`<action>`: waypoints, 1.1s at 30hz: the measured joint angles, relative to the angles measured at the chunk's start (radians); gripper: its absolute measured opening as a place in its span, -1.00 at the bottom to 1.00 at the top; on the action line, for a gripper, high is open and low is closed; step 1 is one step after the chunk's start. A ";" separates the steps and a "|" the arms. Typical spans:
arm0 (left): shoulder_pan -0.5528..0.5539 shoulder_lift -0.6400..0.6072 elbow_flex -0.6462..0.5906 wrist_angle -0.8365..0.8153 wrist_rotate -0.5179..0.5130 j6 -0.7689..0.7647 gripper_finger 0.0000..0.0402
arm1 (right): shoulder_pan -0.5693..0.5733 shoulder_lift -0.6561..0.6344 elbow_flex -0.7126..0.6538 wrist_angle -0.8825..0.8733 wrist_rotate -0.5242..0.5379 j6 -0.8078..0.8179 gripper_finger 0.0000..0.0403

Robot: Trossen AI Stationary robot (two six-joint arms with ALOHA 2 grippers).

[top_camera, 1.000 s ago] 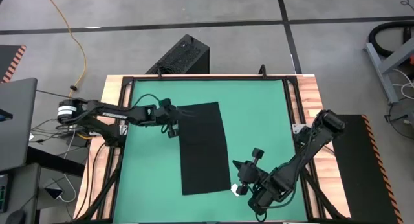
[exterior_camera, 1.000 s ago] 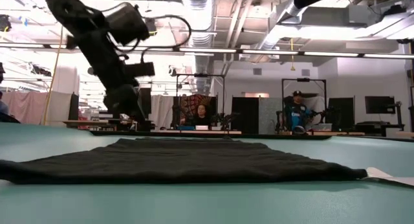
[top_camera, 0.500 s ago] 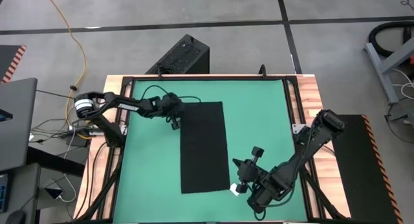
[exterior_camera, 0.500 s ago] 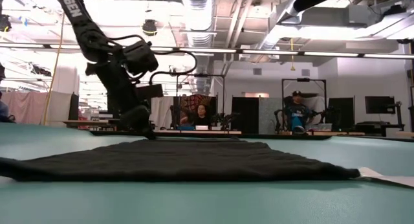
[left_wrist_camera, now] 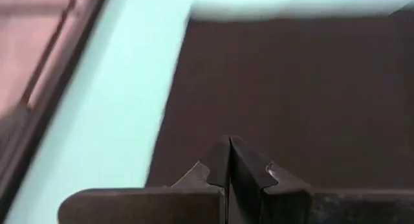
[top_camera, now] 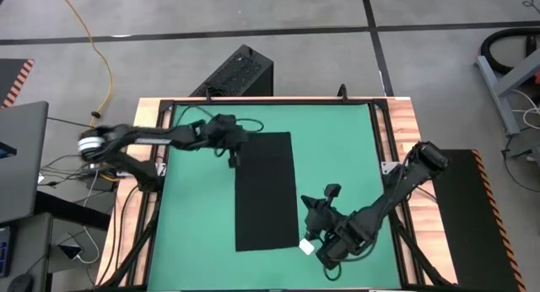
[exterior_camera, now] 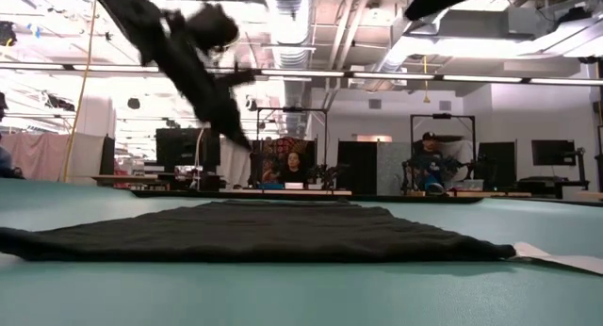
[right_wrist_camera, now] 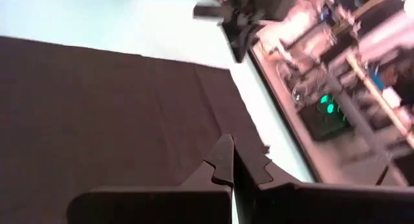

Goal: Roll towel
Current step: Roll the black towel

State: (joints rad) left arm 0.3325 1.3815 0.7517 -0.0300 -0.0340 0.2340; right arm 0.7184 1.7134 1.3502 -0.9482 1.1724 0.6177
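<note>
The left gripper (top_camera: 231, 154) hangs above the towel's far left corner with its two fingers pressed together and nothing between them; its own wrist view shows the joined fingertips (left_wrist_camera: 229, 160) over dark cloth, close to where the cloth ends and green mat begins. The right gripper (top_camera: 310, 218) hangs high by the towel's near right corner, its fingers likewise closed flat on each other and empty, as the right wrist view makes plain.

The towel (top_camera: 265, 191) lies spread flat and unrolled in the middle of the green mat (top_camera: 342, 148), long side running from the far edge toward the near edge. Only the high view gives this full outline, along with the small white tag (top_camera: 306, 246) at the near right corner. The low view shows the towel (exterior_camera: 254, 234) as a thin dark wedge on the mat and the left arm as a blurred streak above it; the right arm there is cut off at the top edge. The right wrist view catches the left gripper (right_wrist_camera: 236, 23) far off beyond the cloth, too smeared to read in detail.
</note>
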 joint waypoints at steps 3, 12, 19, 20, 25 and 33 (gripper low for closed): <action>-0.156 -0.176 -0.023 -0.028 0.004 -0.051 -1.00 | 0.033 -0.022 0.000 -0.011 -0.039 -0.046 -0.93; -0.811 -0.418 -0.249 0.160 -0.400 -0.219 -1.00 | 0.119 -0.096 -0.159 0.398 -0.327 -0.332 -0.93; -1.197 -0.249 -0.240 0.349 -0.791 -0.343 -1.00 | 0.076 -0.197 -0.447 1.023 -0.464 -0.464 -0.92; -1.225 -0.214 -0.226 0.351 -0.842 -0.344 -1.00 | 0.058 -0.207 -0.483 1.064 -0.464 -0.452 -0.92; -1.272 -0.027 -0.139 0.348 -0.927 -0.321 -0.91 | -0.031 -0.202 -0.554 1.061 -0.541 -0.390 -0.76; -1.252 0.166 0.025 0.172 -0.762 -0.396 -0.57 | -0.062 -0.149 -0.541 1.076 -0.698 -0.431 0.00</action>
State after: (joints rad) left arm -0.9199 1.5473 0.7772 0.1421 -0.7964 -0.1615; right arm 0.6565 1.5643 0.8089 0.1280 0.4748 0.1868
